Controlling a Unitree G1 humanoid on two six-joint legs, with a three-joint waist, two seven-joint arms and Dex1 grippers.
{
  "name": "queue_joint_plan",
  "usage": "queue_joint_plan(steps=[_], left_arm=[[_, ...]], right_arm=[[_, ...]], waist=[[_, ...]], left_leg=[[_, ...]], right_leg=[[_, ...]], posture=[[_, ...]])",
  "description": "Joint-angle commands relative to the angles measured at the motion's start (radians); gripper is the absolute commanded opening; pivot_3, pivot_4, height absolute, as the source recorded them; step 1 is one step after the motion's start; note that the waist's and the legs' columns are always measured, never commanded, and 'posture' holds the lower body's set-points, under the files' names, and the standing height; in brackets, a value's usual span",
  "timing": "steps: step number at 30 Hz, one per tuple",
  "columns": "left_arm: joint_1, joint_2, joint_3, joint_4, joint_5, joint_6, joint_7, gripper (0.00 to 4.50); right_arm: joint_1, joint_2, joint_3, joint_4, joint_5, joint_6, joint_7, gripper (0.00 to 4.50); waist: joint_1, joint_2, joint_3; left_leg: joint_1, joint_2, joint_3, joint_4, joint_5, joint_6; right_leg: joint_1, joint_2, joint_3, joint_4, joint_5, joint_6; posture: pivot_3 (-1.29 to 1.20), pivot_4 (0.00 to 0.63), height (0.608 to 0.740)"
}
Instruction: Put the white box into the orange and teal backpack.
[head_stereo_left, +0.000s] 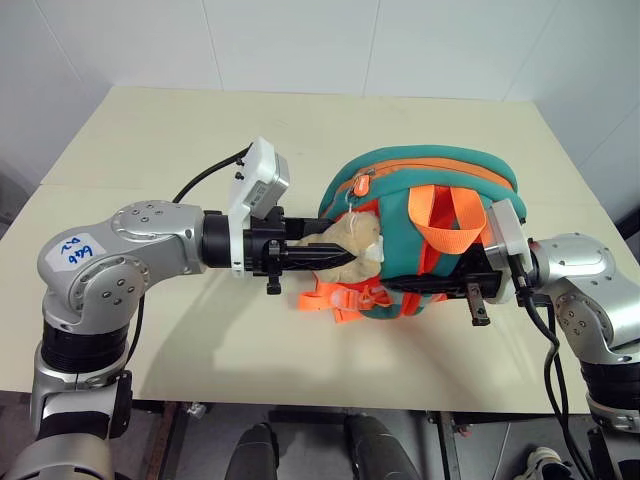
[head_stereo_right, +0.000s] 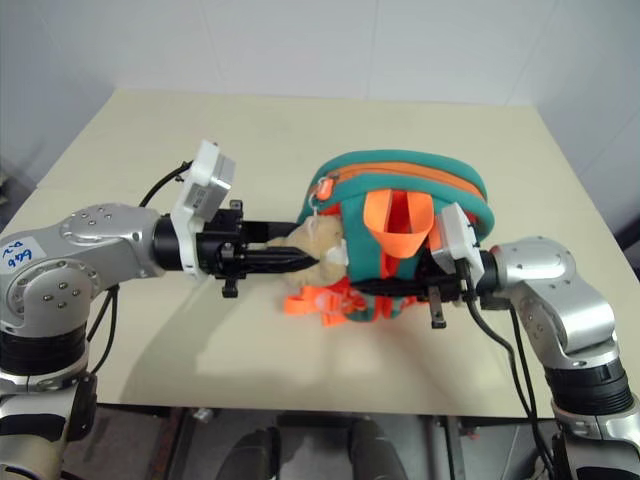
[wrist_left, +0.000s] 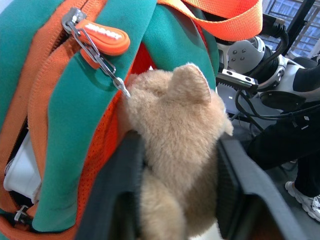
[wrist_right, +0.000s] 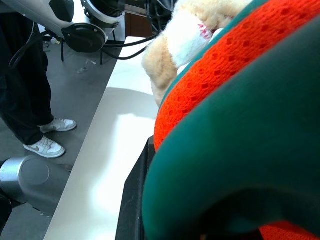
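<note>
The orange and teal backpack (head_stereo_left: 420, 175) stands between my two grippers, on the table. A tan plush animal (head_stereo_left: 362, 238) dangles at its left side. My left gripper (head_stereo_left: 335, 257) comes in level from the left and is shut on that plush animal (wrist_left: 175, 130), one black finger on each flank. From the right, my right gripper (head_stereo_left: 410, 285) is shut on the backpack's lower teal and orange fabric (wrist_right: 240, 165). Through the gap of the zip, a bit of the white box (wrist_left: 20, 170) shows inside the backpack. An orange zip pull (wrist_left: 102, 37) hangs at the top.
The beige table (head_stereo_left: 150, 150) stretches wide around and behind the backpack. Loose orange straps (head_stereo_left: 340, 298) hang from the bag. A person's legs and white shoes (wrist_right: 47, 145) stand on the floor past the table's edge.
</note>
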Motion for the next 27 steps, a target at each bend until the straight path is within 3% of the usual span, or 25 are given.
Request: queue_joint_plan(steps=[1, 7, 14, 27], left_arm=[[-0.024, 0.014, 0.016, 0.000, -0.020, 0.011, -0.013, 0.95], [-0.059, 0.145, 0.055, 0.081, 0.024, -0.015, -0.103, 0.54], [-0.162, 0.261, -0.017, 0.270, 0.176, -0.152, -0.309, 0.46], [-0.249, 0.310, -0.186, 0.636, 0.478, -0.378, -0.607, 0.46]], right_arm=[[0.007, 0.021, -0.078, -0.054, 0.047, -0.025, -0.053, 0.03], [0.051, 0.071, -0.149, -0.071, 0.069, -0.054, -0.136, 0.03], [0.137, 0.109, -0.177, -0.147, 0.077, -0.049, -0.238, 0.03], [0.214, 0.095, -0.191, -0.223, 0.092, -0.041, -0.303, 0.03]], waist=[[0.000, 0.000, 0.000], [-0.002, 0.000, 0.000], [-0.001, 0.000, 0.000], [-0.001, 0.000, 0.000]], left_leg=[[0.000, 0.000, 0.000, 0.000, 0.000, 0.000], [0.000, 0.000, 0.000, 0.000, 0.000, 0.000], [0.000, 0.000, 0.001, -0.002, 0.000, 0.000], [0.000, 0.000, 0.001, -0.004, 0.000, 0.000]], right_leg=[[0.000, 0.000, 0.000, 0.000, 0.000, 0.000], [0.000, 0.000, 0.000, 0.000, 0.000, 0.000], [-0.001, 0.000, 0.000, -0.001, 0.000, -0.001], [-0.002, 0.000, 0.000, -0.001, -0.002, -0.002]], posture=[[0.00, 0.150, 0.740], [0.00, 0.150, 0.740], [0.00, 0.150, 0.740], [0.00, 0.150, 0.740]])
